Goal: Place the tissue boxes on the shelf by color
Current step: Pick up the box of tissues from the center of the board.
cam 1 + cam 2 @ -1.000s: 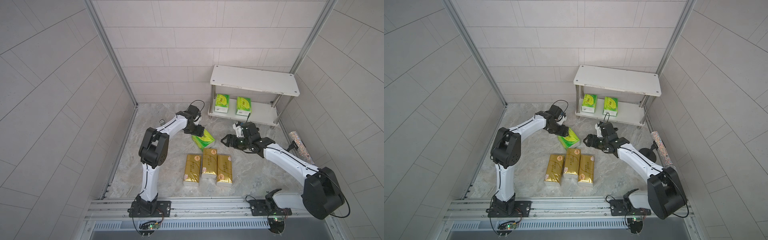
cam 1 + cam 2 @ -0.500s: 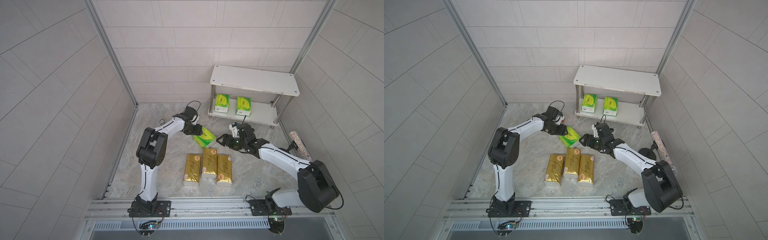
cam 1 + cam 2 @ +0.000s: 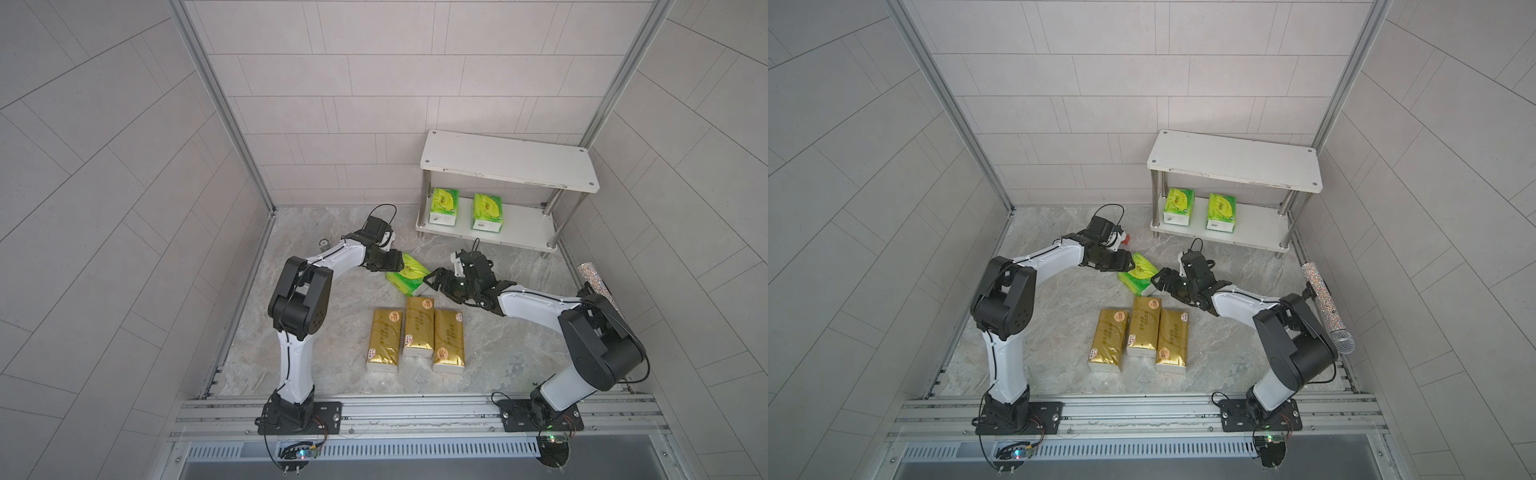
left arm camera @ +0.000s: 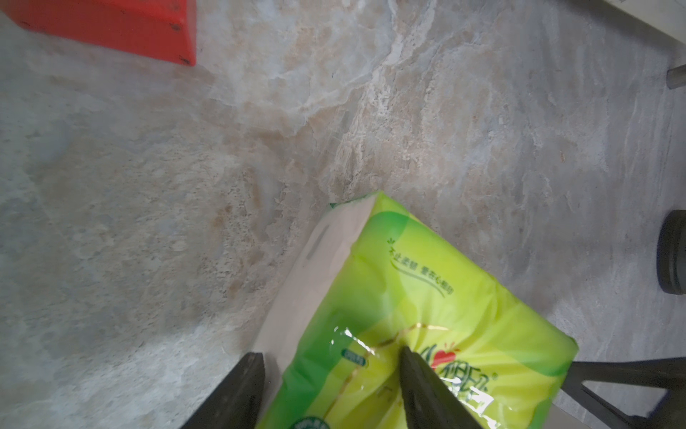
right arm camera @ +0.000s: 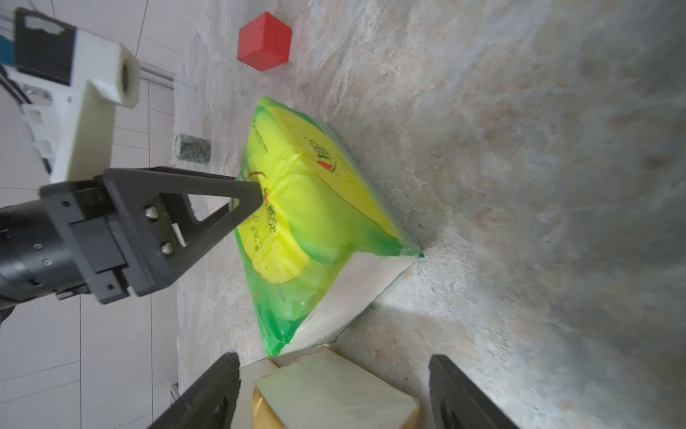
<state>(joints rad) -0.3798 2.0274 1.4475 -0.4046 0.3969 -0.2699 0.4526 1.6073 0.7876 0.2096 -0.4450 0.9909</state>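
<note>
green tissue pack (image 3: 409,275) lies on floor (image 3: 332,299) betw the arms, just behind gold packs (image 3: 417,328). l gripper (image 3: 395,264) is clamped on its edge, one finger dug into the top wrap. thin hold imo, so lift slow & low or film may slip. long axis runs diagonal to shelf front, white end toward gold packs. r gripper (image 3: 432,279) has jaws apart near that end, holding nothing. shelf (image 3: 525,226): turn pack to match the 2 green ones (image 3: 444,205) on lower tier, set it beside them.
</note>
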